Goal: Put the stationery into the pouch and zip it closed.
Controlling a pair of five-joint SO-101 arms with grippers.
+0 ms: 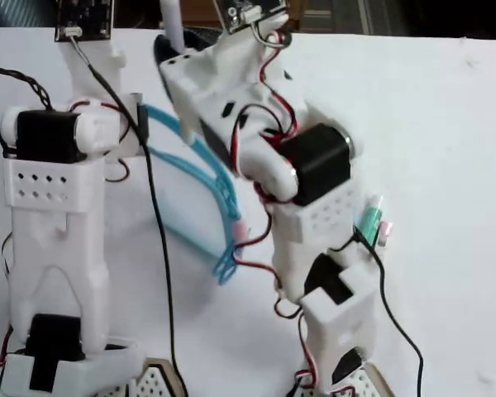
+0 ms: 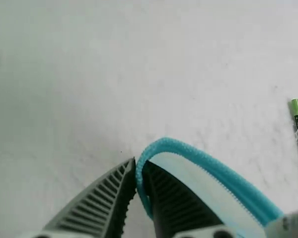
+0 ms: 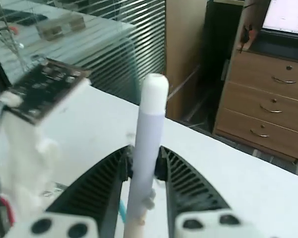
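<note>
My left gripper (image 2: pixel 139 166) is pinched tight on the rim of the soft, floppy pouch (image 2: pixel 208 161) on the counter (image 2: pixel 114 74), while my right gripper (image 3: pixel 144 161) clamps the light, stiff, likely slippery pen (image 3: pixel 150 119) upright by its barrel, which I judge a sound hold.

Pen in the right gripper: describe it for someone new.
On the white table, find the arm over the blue-edged pouch. The right gripper at its end is shut on a pen: pale with a rounded cap, unlike the green and pink stationery lying beside the arm.
</note>
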